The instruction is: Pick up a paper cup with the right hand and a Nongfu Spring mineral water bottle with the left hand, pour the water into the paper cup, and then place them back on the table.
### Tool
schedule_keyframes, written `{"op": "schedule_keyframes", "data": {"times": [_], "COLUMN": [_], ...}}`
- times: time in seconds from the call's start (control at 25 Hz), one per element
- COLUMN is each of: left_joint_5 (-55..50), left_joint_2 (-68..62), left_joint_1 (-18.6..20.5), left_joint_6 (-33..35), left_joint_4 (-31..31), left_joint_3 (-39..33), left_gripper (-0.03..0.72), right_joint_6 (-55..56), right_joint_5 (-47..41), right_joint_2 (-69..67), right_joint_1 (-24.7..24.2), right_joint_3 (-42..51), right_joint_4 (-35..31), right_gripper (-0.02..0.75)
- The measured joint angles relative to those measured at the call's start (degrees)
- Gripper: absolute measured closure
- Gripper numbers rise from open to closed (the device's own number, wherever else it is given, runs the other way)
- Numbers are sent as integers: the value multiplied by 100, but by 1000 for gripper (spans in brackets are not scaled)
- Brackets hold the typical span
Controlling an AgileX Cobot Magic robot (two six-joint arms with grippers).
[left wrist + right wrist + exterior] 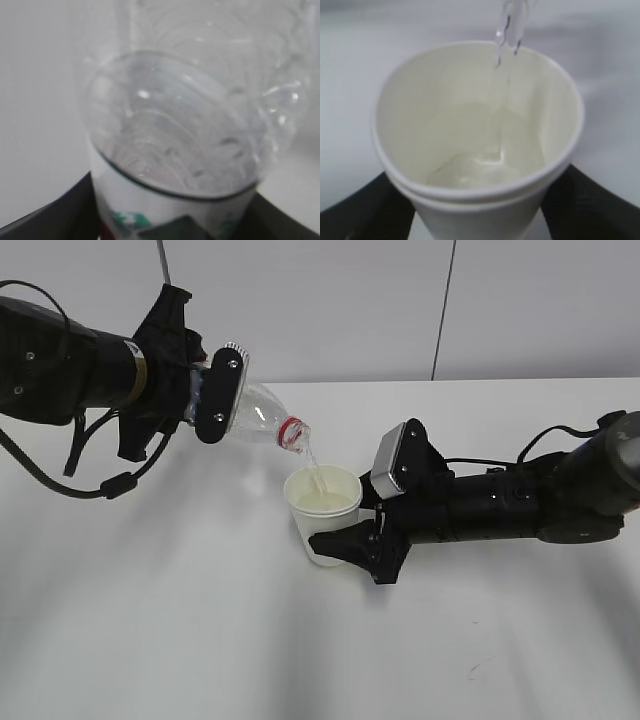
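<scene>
Two hands are both occupied, and you are in the middle of the pour. Your left hand point(215, 395) is clamped on the Nongfu Spring mineral water bottle point(262, 418), gripping it around the labelled body and tipping it neck-down to the right, so the red neck ring sits just above the rim of the paper cup point(324, 512). A thin stream of water point(506, 30) falls from the mouth into the cup, and the right wrist view shows the water already about halfway up the cup's wall. Your right hand point(352, 543) grips the cup low on its wall, a finger on either side, holding it upright; whether its base is touching the surface point(200, 640) or held just off it, you cannot tell from these views. The left wrist view shows the bottle's clear wall point(180, 125) with water lying against it, so some seems left to pour. Next, judge the fill level, roll the bottle back upright before the cup gets too full, then set both down well apart and let go. Keep the cup steady: a squeeze could buckle its thin wall.
</scene>
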State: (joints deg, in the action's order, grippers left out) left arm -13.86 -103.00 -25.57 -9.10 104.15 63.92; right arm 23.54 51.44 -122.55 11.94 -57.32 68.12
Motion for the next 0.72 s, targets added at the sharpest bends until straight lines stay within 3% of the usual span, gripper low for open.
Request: {"op": "schedule_keyframes", "data": {"times": [0.72], "left_joint_5": [49], "left_joint_2": [0], "left_joint_1": [0], "left_joint_6": [-35], "left_joint_4": [0], "left_joint_3": [0], "left_gripper": [284], "right_joint_6": [0], "right_joint_5": [-33], "right_joint_2": [0], "right_joint_1": [0], "right_joint_3": [-146], "right_joint_4": [-70], "right_gripper": [210]}}
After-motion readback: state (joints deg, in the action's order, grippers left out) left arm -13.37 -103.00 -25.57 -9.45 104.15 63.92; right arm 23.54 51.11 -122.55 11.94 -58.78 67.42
